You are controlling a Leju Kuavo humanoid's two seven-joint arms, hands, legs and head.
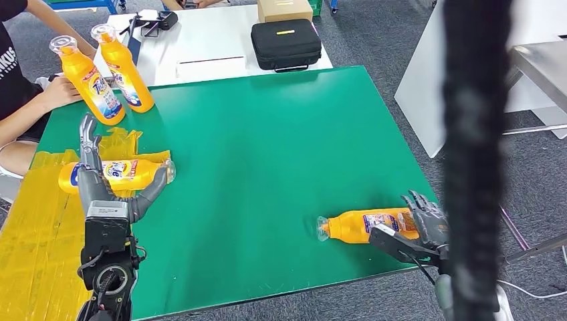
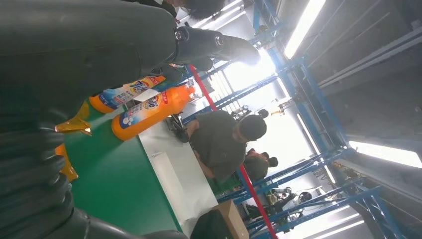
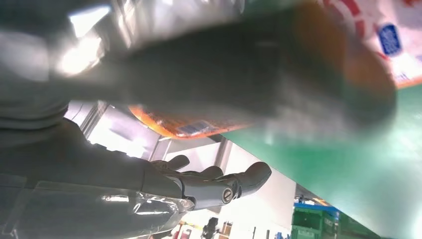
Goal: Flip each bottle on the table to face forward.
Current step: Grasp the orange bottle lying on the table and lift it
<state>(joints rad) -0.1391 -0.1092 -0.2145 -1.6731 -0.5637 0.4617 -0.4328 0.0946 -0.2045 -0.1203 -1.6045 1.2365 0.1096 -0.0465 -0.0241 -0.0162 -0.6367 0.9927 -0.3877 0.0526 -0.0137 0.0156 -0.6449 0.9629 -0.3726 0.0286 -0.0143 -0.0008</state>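
Note:
Two orange bottles lie on their sides on the green table (image 1: 267, 134). One (image 1: 127, 171) rests at the left on yellow film, cap toward the right. My left hand (image 1: 100, 184) hovers over it with fingers spread and thumb near the cap. The other (image 1: 358, 225) lies near the front right edge, cap toward the left. My right hand (image 1: 421, 224) brackets its base, fingers behind and thumb in front. In the right wrist view the thumb (image 3: 219, 186) stands apart from that bottle (image 3: 189, 127). Two more bottles (image 1: 90, 83) (image 1: 127, 70) stand upright at the back left.
A person's hand (image 1: 60, 90) rests behind the left upright bottle. Yellow film (image 1: 40, 227) covers the table's left side. Beyond is a white table (image 1: 207, 40) with a black case (image 1: 286, 43) and a cardboard box (image 1: 284, 8). A dark blurred cable (image 1: 475, 160) hangs at the right.

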